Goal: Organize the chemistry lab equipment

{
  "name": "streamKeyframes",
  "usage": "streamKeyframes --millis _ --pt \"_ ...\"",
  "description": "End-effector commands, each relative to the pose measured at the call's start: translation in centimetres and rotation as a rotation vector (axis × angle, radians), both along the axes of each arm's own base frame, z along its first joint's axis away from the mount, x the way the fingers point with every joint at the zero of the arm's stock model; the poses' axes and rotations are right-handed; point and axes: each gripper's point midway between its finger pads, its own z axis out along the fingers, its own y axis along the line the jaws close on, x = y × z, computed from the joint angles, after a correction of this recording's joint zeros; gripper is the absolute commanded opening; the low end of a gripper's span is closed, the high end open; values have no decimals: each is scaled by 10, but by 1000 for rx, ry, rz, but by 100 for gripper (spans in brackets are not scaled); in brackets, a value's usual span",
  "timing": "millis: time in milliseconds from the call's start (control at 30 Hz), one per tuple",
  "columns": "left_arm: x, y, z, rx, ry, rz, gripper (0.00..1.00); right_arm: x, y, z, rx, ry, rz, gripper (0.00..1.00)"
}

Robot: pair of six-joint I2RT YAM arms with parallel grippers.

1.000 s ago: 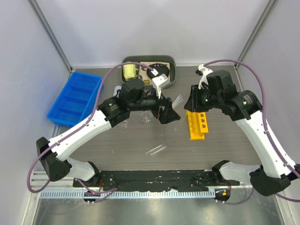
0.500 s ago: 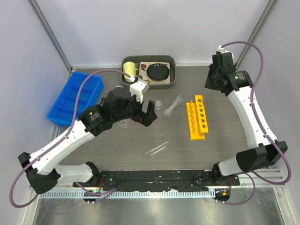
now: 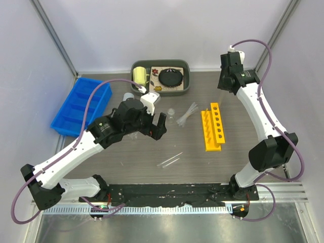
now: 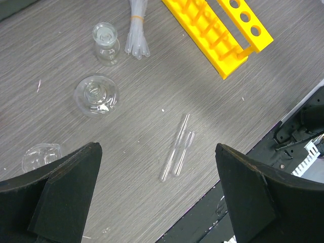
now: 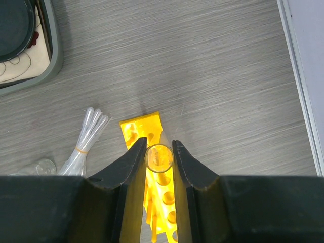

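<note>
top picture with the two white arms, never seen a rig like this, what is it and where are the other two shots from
Those are two robot arms bolted at the near edge of a table, filmed by a fixed camera overhead. The other two pictures come from a camera on each wrist, looking past that arm's own black fingers. The left gripper is wide open and empty, above two loose glass tubes. The right gripper pinches a clear test tube over the yellow tube rack. Also on the table: a banded bundle of pipettes, small glass flasks, a blue bin, and a grey tray holding a yellow mug.
</note>
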Motion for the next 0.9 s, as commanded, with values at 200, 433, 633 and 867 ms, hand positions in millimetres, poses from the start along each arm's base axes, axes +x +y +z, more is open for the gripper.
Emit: streamKeyframes --millis 200,433,633,867 --pt "5 -4 -1 0 -17 -12 100 18 6 15 50 -82 11 14" --pt "4 -7 0 -14 -13 -17 100 9 11 18 70 -71 33 14" --pt "2 -9 1 -29 -5 -26 100 -1 9 14 73 -55 36 13" --pt "0 -9 1 -36 0 -28 100 -8 7 6 65 -38 29 13"
